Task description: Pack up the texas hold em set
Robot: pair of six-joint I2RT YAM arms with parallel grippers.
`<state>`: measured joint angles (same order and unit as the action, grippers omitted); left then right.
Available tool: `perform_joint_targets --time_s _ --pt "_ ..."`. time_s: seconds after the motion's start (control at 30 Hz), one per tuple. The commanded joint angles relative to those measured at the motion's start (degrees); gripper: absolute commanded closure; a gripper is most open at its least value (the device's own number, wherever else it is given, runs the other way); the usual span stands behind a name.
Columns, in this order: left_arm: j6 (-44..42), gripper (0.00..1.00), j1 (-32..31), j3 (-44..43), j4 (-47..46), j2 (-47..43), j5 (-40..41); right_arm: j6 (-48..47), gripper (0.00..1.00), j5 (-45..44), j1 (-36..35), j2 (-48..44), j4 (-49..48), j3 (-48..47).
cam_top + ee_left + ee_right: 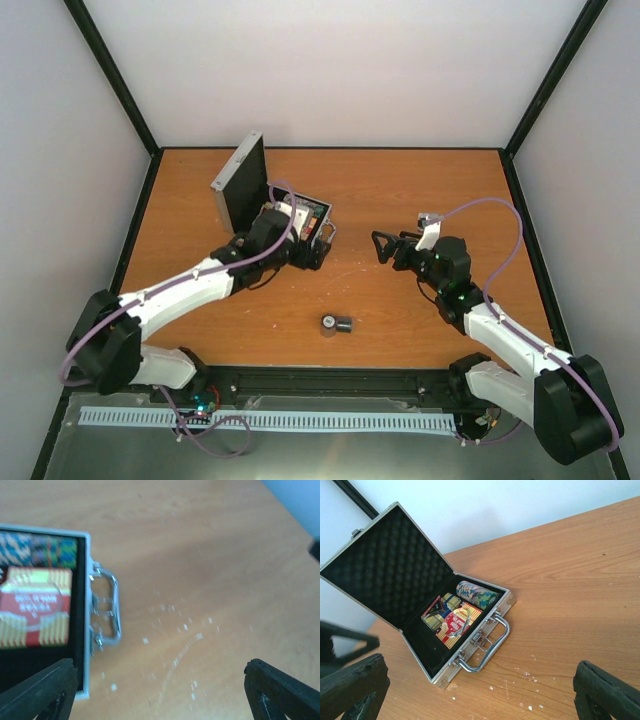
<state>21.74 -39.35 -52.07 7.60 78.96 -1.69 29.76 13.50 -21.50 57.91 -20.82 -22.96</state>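
Top external view: the aluminium case [238,182] is lying open at ten o'clock on the worktop [400,190], lid standing up for loading. The left claw [160,665] is hovering spread wide and empty by its handle [112,605]. The right claw [480,665] is gaping, empty, at three o'clock.

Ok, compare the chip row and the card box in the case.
The chip row is mottled blue and green; the card box is red and yellow. The chip row is a rounded roll on its side; the card box lies flat. Both sit in the open case.
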Motion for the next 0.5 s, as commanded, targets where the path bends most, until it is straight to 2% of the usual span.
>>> perform_joint_targets --time_s 0.0,0.17,0.47 --pt "-1.5 0.08 -3.7 6.0 0.7 -6.7 -1.0 0.4 0.0 0.1 0.5 0.5 -1.1 -0.9" --pt "-0.7 0.1 -9.3 11.8 1.9 -10.8 -2.4 0.6 0.0 0.2 0.5 0.9 -1.0 -1.2" --pt "1.0 0.07 -18.6 14.6 3.1 -7.8 0.9 0.7 0.0 0.3 0.5 1.4 -0.5 -1.5"
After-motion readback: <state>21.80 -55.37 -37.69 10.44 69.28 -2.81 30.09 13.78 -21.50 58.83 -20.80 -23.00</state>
